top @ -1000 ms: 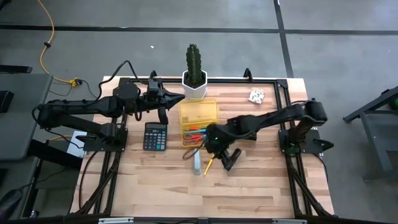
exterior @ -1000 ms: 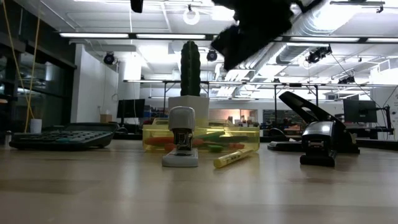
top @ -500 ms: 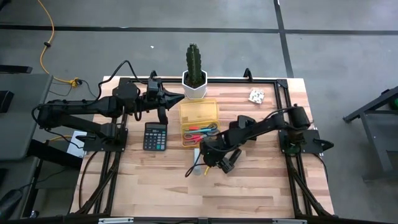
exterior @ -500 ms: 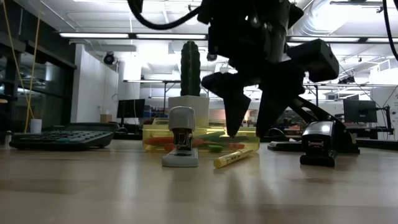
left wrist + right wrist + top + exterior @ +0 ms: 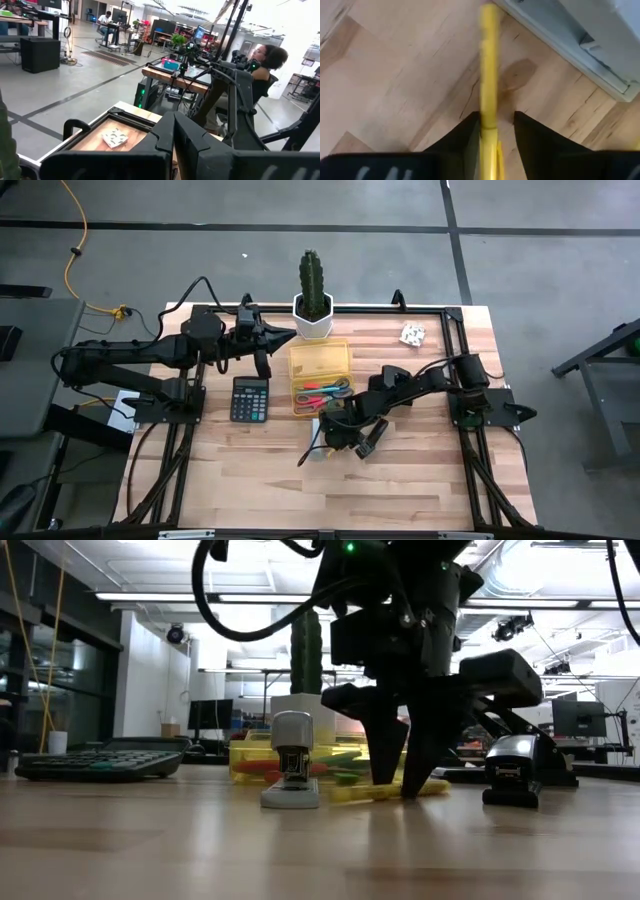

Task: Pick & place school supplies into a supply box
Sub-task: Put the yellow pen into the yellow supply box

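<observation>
A yellow pen point(image 5: 489, 60) lies flat on the table beside a grey stapler. My right gripper point(image 5: 497, 131) is open and low over the pen, one finger on either side; the low view shows it point(image 5: 402, 775) with its tips at table height. The translucent yellow supply box point(image 5: 320, 358) rests on the table past the stapler, with red-handled and blue-handled scissors point(image 5: 318, 393) inside. My left gripper point(image 5: 288, 335) is shut and hovers left of the cactus pot. A small white piece point(image 5: 412, 334) lies near the far right corner. My right gripper comes at the yellow pen from above, pointing down, with its fingers across the pen. One finger point(image 5: 470, 131) lies against the side of the pen's barrel point(image 5: 488, 117); the other stands clear of it. The pen lies flat on the table.
The grey stapler point(image 5: 290, 775) sits just left of my right gripper, and a black hole punch point(image 5: 515, 768) just right of it. A black calculator point(image 5: 250, 398) lies left of the box. The cactus in its white pot point(image 5: 312, 305) stands at the far edge.
My right gripper has moved almost straight down to the table, ending astride the yellow pen. The pen has turned on the table and now lies more broadside in the low view.
</observation>
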